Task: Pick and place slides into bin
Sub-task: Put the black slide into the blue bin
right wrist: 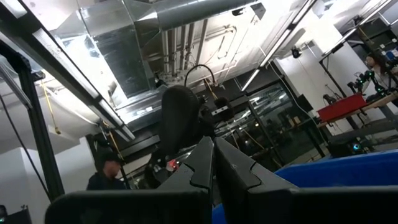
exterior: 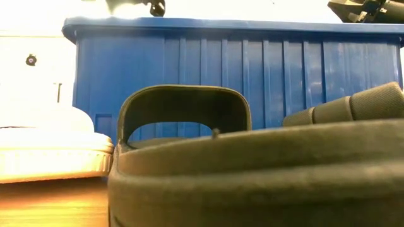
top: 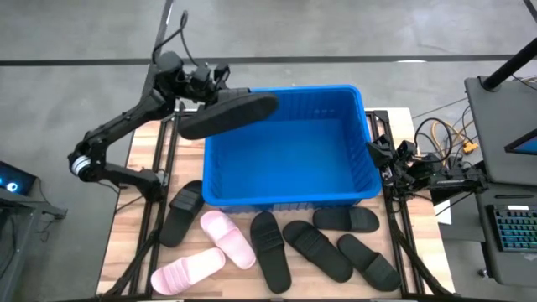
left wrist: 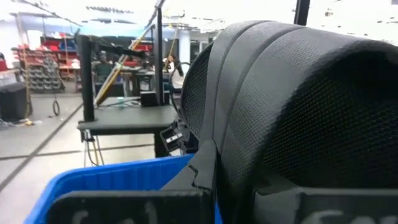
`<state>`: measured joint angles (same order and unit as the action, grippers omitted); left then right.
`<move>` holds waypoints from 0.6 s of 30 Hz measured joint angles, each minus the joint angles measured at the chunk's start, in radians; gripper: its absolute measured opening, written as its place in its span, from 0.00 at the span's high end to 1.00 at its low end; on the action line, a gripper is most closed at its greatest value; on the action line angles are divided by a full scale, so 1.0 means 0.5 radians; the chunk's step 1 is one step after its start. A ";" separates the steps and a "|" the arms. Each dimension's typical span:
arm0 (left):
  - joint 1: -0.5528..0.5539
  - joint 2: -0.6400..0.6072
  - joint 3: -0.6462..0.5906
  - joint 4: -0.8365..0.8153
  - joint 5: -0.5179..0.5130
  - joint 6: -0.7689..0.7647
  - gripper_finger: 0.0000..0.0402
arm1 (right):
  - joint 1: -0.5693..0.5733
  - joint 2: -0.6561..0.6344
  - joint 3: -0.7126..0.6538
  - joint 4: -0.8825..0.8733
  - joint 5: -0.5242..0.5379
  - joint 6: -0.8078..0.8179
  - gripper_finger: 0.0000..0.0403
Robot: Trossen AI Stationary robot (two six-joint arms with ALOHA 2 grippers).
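My left gripper point(top: 201, 86) is shut on a black slide point(top: 228, 114), which is lifted over the far left corner of the blue bin point(top: 361, 180). The slide fills the right half of the left wrist view point(left wrist: 298, 106), with the bin's rim point(left wrist: 93, 177) below it. My right gripper point(top: 388, 161) is shut and empty beside the bin's right wall; its fingers meet in the right wrist view point(right wrist: 211, 165). Several black slides point(top: 268, 250) and two pale pink slides point(top: 226, 237) lie flat on the table in front of the bin. My left gripper holds the black slide near its left end point(top: 204, 107), coming from the table's far left side and pointing sideways. One finger point(left wrist: 200, 171) lies against the slide's textured surface point(left wrist: 249, 143); the rest of the contact is hidden by the slide. The slide is lifted clear, roughly level, reaching over the bin's rim.
The low view shows a black slide point(exterior: 252, 170) close in front, a pink slide point(exterior: 50, 151) at its left and the bin's ribbed wall point(exterior: 240, 75) behind. Cables and a stand point(top: 445, 159) sit past the table's right edge. A person point(right wrist: 109, 171) stands in the room beyond.
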<state>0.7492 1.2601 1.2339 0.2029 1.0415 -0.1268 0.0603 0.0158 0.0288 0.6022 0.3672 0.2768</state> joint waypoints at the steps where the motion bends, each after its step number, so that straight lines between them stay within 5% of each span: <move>1: -0.011 0.012 0.000 0.002 0.000 0.002 1.00 | -0.001 0.000 0.000 0.000 0.000 0.000 0.98; 18: -0.159 0.243 0.000 0.128 0.000 0.003 1.00 | 0.000 -0.001 0.000 -0.046 0.000 0.001 0.98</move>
<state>0.6695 1.3815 1.2339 0.2668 1.0417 -0.1253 0.0603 0.0154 0.0288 0.5790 0.3672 0.2771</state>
